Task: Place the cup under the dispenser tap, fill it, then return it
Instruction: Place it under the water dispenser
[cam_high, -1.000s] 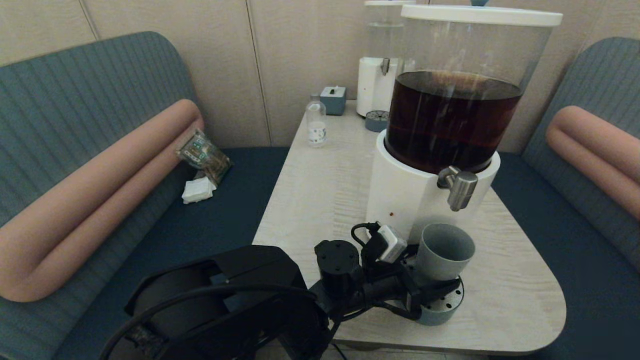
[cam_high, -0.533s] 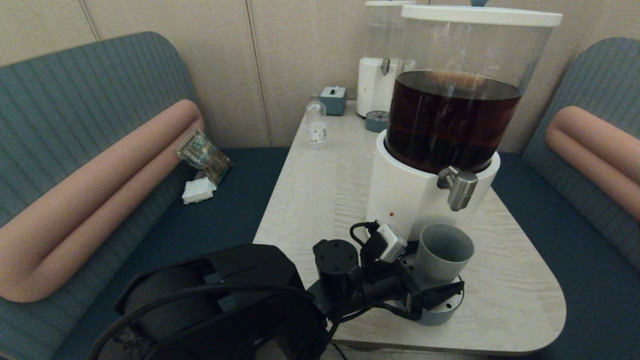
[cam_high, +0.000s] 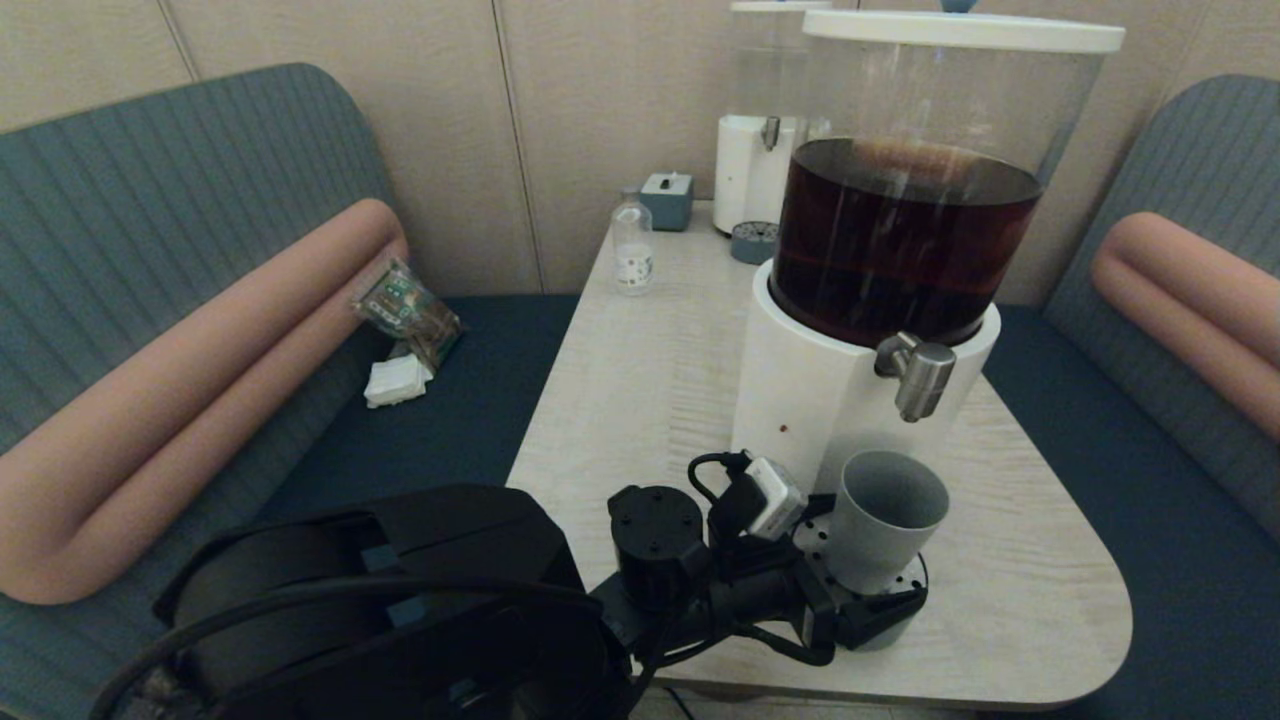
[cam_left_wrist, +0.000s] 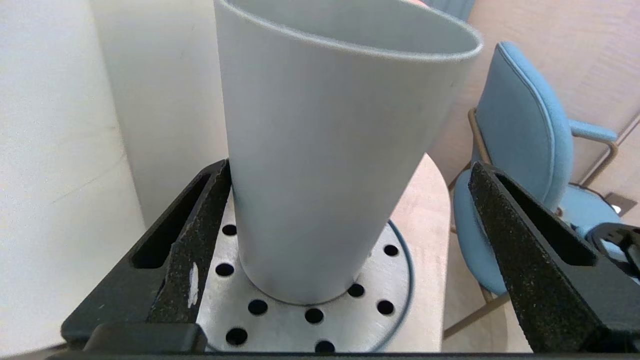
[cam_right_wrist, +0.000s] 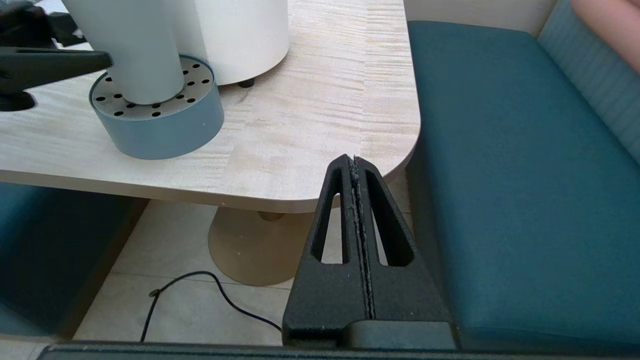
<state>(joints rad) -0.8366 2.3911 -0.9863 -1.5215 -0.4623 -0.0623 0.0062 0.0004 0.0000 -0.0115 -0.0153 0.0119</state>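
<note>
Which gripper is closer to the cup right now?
Left. The left gripper has its jaws open on either side of the cup; the right gripper hangs shut off the table's edge.

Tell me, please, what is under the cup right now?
The cup stands on the drip tray; its perforated metal top shows around the base. The holes directly beneath are covered. The open left claw flanks it.

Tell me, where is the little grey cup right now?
In the head view the cup stands on the round drip tray near the table's front edge, just below the big dispenser's tap. The open left gripper sits around its base.
</note>
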